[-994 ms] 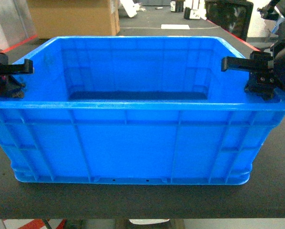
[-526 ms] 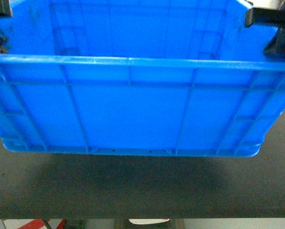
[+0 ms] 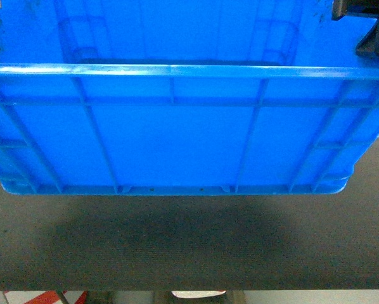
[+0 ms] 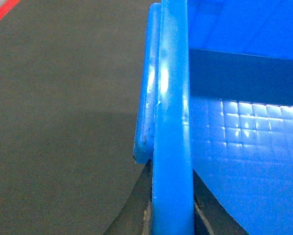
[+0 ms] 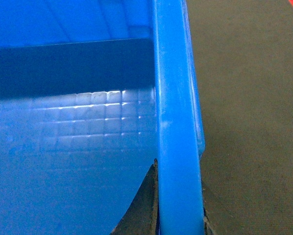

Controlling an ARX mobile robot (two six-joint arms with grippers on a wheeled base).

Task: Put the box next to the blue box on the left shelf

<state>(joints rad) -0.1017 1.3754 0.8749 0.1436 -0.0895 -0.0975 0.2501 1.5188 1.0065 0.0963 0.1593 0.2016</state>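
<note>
Both arms reach in from the sides at rim height. The left gripper [image 4: 171, 223] and the right gripper [image 5: 178, 215] each straddle a short end's rim, one finger inside and one outside, clamped on the large bright-blue ribbed plastic crate [image 3: 177, 139]. The crate hangs level above the dark grey, finely textured table surface [image 3: 189, 247], casting a shadow, with its long axis left-right.

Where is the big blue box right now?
The box fills the head view, raised above the dark table, its side rims clamped by the left gripper and right gripper.
</note>
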